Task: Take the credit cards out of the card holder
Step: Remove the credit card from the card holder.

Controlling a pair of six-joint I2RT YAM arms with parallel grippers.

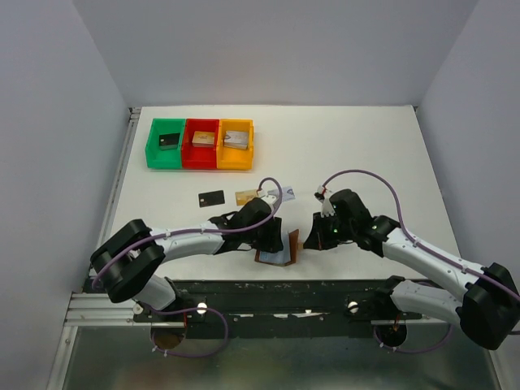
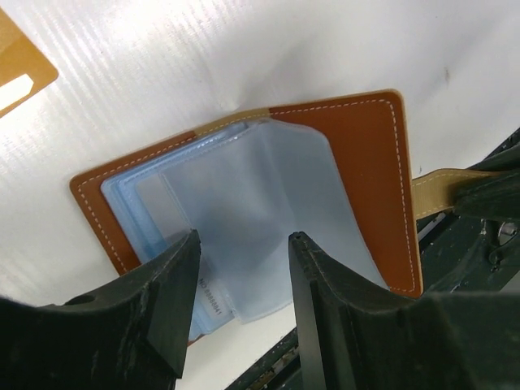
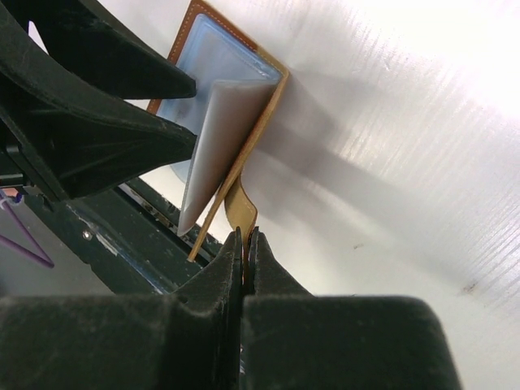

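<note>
White worktop [image 1: 366, 146] is enclosed by grey walls, and at its far left a green bin [image 1: 165, 160], a red bin [image 1: 200, 161] and an orange bin [image 1: 235, 162] are set in a row, three in all, with one small block held in each. Close to the near edge, just beside the dark rail [image 1: 325, 292], the card holder [image 2: 357, 171] is laid open between the two tools: the left tool [image 2: 244, 244] is spread over its clear pockets, where one pale blue card [image 2: 213, 302] is tucked, while the right tool [image 3: 245, 236] is pressed together on the tab strap [image 3: 240, 210]. Three loose cards, a black card [image 1: 211, 198], a gold card [image 1: 245, 196] and a white card, are counted beyond the holder, and open room is left across the right half.
</note>
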